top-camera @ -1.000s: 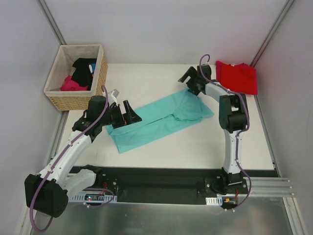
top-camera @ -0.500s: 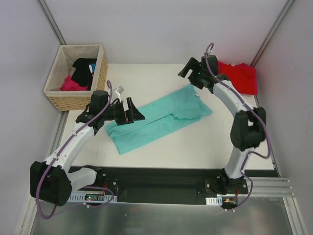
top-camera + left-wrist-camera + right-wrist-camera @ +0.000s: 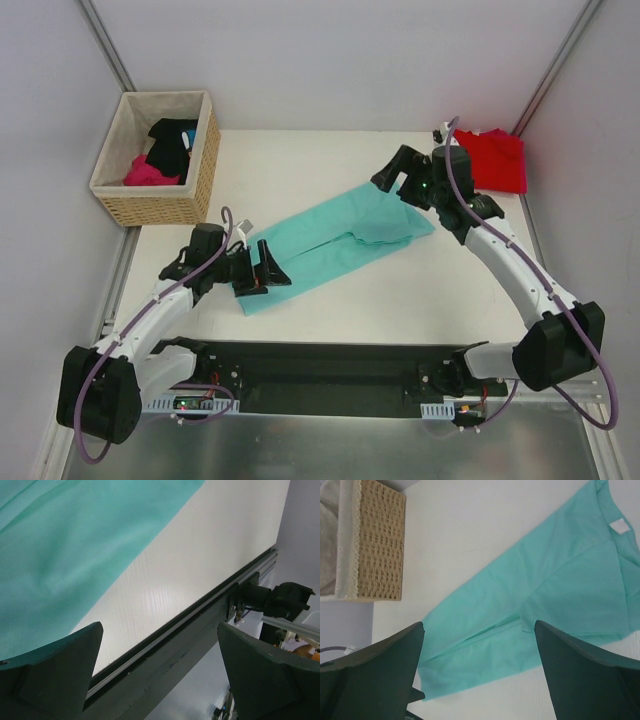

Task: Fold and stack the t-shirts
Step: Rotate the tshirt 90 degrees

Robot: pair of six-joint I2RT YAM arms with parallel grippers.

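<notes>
**A:** Starting nearest, what is the left gripper (image 3: 268,275) doing?

**B:** It is hanging with its jaws spread wide and holding nothing, over the 8 o'clock end of the teal t-shirt (image 3: 330,245). The wrist view is showing the shirt's long edge and bare table (image 3: 320,160) between the fingers.

**A:** And the shirt itself?

**B:** It is lying flat mid-table as a long folded band, running from 8 o'clock up to 2 o'clock. One sleeve is lying folded across it, and the collar with its white label is sitting at the far end.

**A:** The right gripper (image 3: 393,185)?

**B:** It is hovering over that collar end, jaws also wide apart and empty.

**A:** Farther back?

**B:** The red t-shirt (image 3: 492,160) is lying folded in the table's 2 o'clock corner, well apart from the left gripper. A wicker basket (image 3: 200,190) is standing at 10 o'clock.
</notes>
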